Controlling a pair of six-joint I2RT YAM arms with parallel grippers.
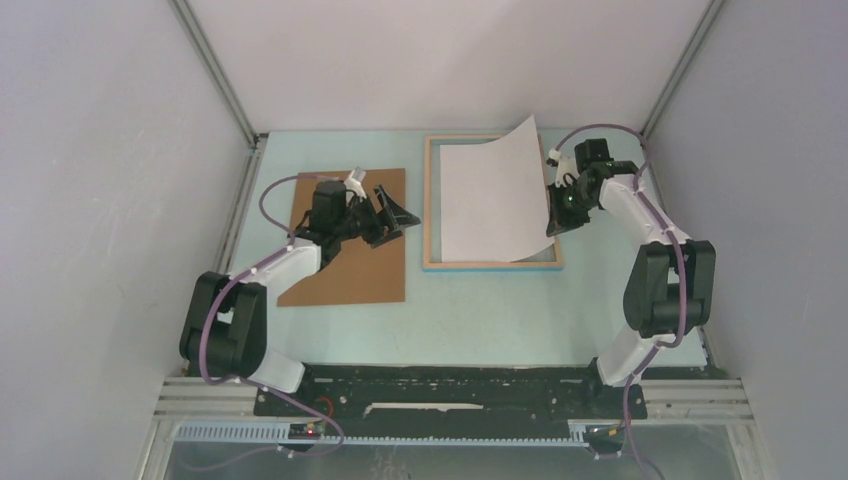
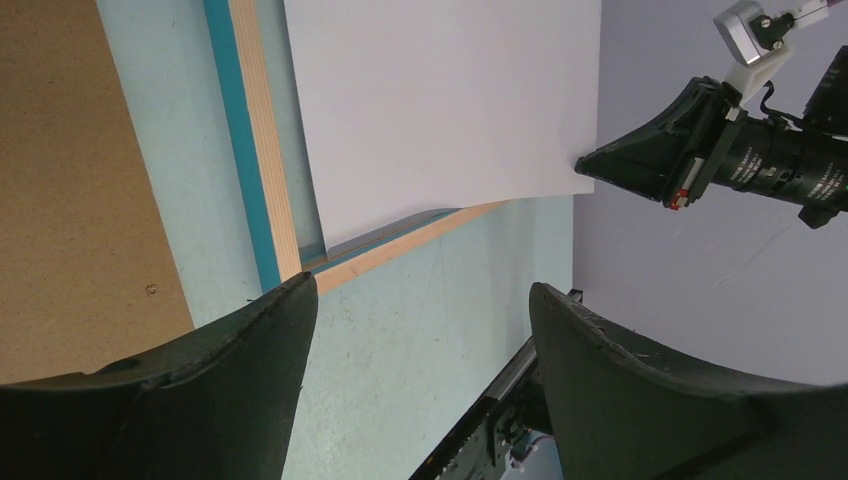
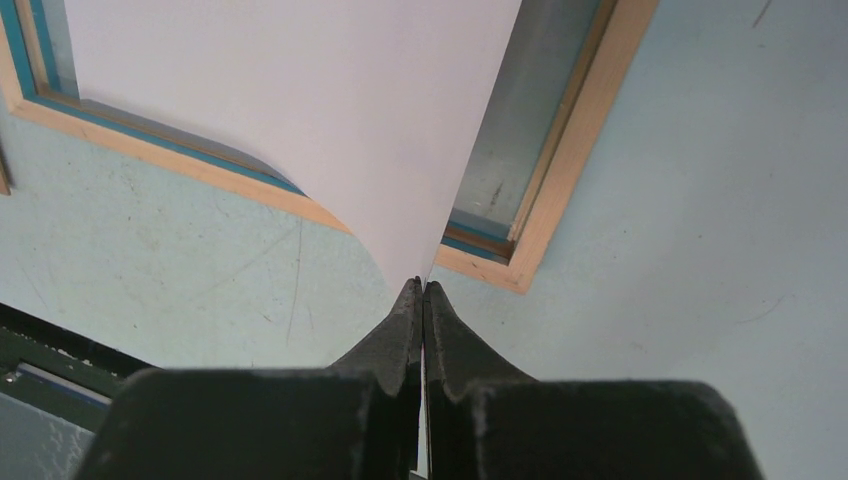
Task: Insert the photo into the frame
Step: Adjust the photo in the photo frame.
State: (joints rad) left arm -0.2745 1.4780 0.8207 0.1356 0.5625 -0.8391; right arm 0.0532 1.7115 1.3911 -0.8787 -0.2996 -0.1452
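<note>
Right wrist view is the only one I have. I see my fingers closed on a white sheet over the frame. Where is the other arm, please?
Observer: The left gripper hovers above the right edge of the brown backing board, left of the frame. It is not touching the photo.
Operator: Is it open or shut?
Observer: Open. In the left wrist view its fingers stand wide apart with nothing between them.
Operator: Does the photo lie flat in the frame?
Observer: No. From the top, its left part lies inside the frame. The right edge, pinched by the right gripper, is lifted, and the far right corner shows past the frame's far rail.
</note>
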